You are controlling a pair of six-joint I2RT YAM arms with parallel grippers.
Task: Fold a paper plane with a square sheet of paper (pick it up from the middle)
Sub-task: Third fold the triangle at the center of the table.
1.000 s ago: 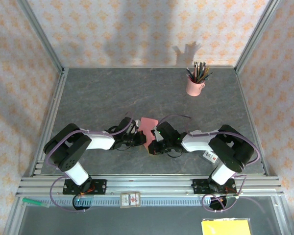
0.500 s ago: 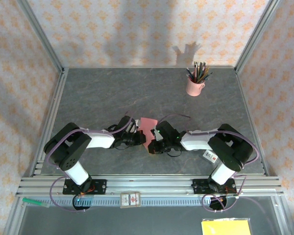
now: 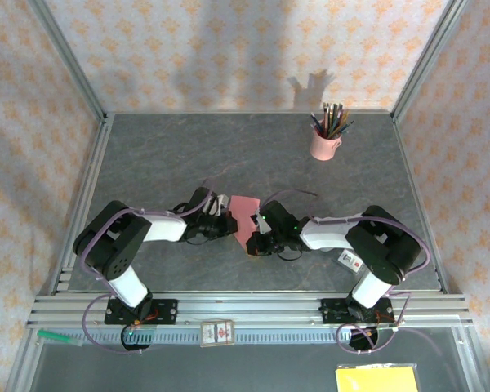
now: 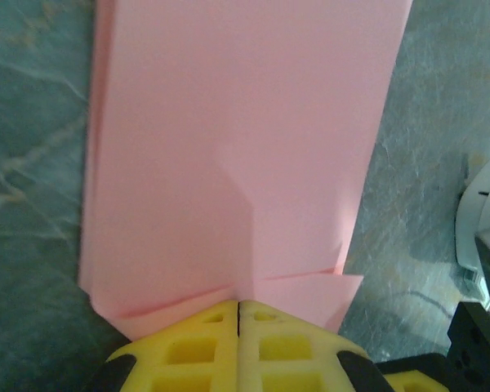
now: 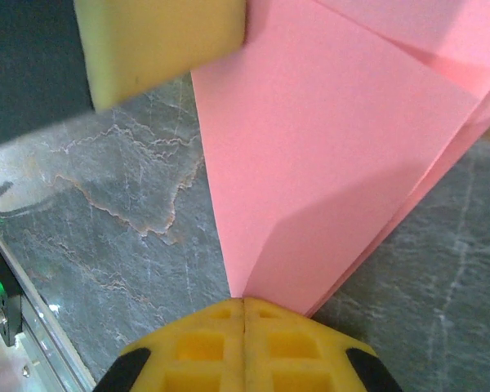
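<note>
paper between left gripper and right gripper | pencil cup behind, right

The left gripper has swung slightly toward the table's far side, and the folded pink paper has tilted with it.

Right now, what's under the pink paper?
The grey table shows all around the pink paper, and a folded layer of the same paper peeks out along its edge. Anything lying straight beneath it is covered.
</note>
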